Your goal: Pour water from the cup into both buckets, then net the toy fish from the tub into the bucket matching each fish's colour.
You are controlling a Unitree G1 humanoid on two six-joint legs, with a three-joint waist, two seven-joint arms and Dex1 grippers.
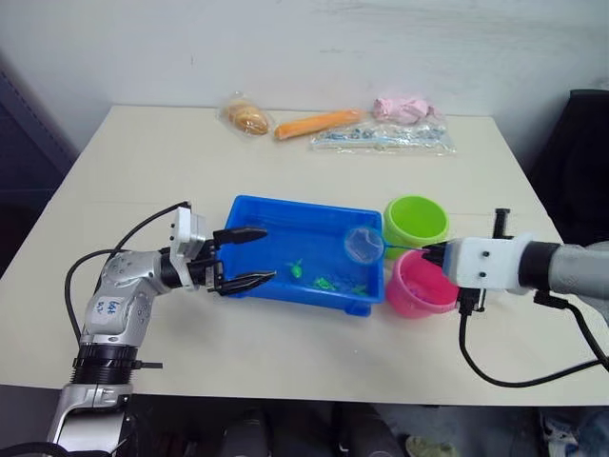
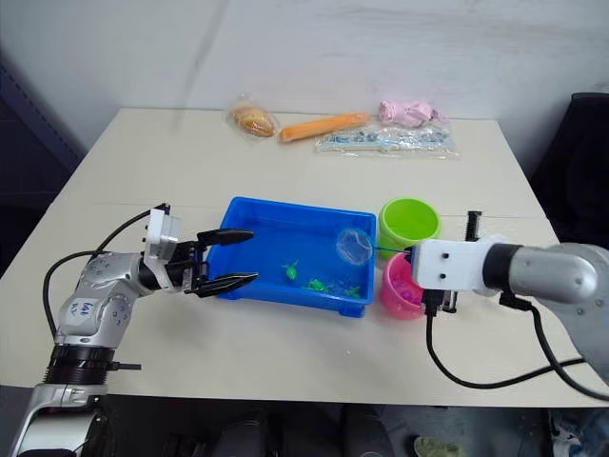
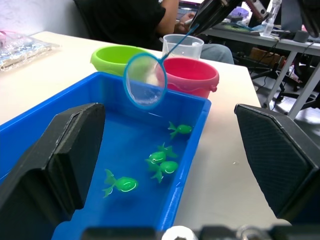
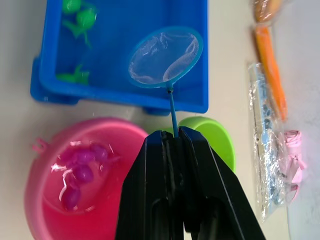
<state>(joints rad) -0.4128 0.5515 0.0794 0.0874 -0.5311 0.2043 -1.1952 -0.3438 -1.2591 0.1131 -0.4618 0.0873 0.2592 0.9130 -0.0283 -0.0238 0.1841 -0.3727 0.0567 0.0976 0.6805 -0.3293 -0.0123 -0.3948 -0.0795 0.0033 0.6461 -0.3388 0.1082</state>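
Note:
The blue tub point(image 1: 285, 224) sits mid-table with several green toy fish point(image 3: 161, 159) in it. To its right stand the lime green bucket point(image 1: 416, 221) and, nearer me, the pink bucket point(image 1: 419, 290), which holds water and pink fish point(image 4: 80, 170). My right gripper point(image 4: 172, 134) is shut on the net's thin handle. The net's blue ring point(image 1: 363, 245) hangs empty over the tub's right end. My left gripper point(image 1: 270, 254) is open at the tub's left end, its fingers reaching over the rim. The clear cup point(image 3: 183, 46) stands to the right of the pink bucket.
Along the table's far edge lie a bagged bread roll point(image 1: 247, 117), an orange carrot toy point(image 1: 319, 123), a pink item point(image 1: 404, 107) and a clear packet point(image 1: 381, 138). A black cable point(image 1: 504, 376) loops under my right arm. A person point(image 3: 140, 20) sits beyond the table.

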